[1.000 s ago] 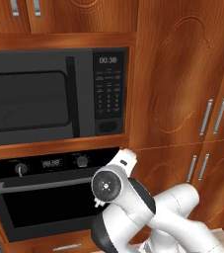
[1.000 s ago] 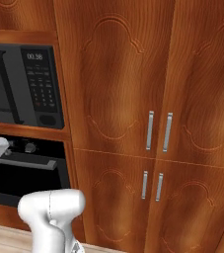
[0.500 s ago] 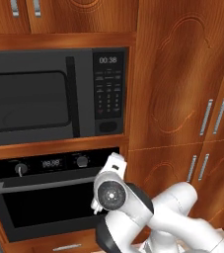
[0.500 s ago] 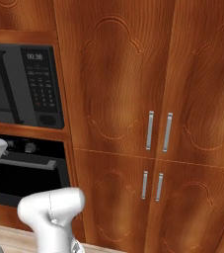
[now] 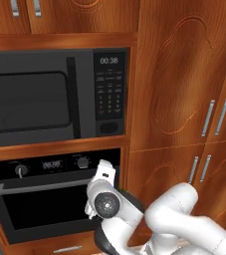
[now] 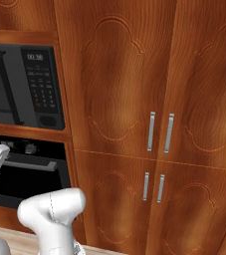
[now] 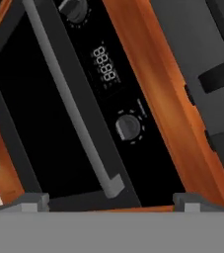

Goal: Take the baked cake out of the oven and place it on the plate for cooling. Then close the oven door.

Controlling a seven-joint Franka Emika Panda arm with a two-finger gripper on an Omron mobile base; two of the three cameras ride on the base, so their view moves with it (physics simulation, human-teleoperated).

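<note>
- The oven sits in the wooden cabinet wall, lower left, directly under the microwave; its knobs and small clock display run along the top strip.
- The oven door looks shut, flush with the frame — its long silver handle lies across the top of the glass. No cake or plate can be made out.
- The tool hangs just in front of the door near the handle's right end, fingers spread wide and holding nothing; in the hand view the bar's end lies between the two tips.
- Judged step: the very first one — getting the door open, since the cake should be behind it.
- Next move calls for easing forward until the bar sits between the fingers, closing on it, then pulling outward and down.
</note>
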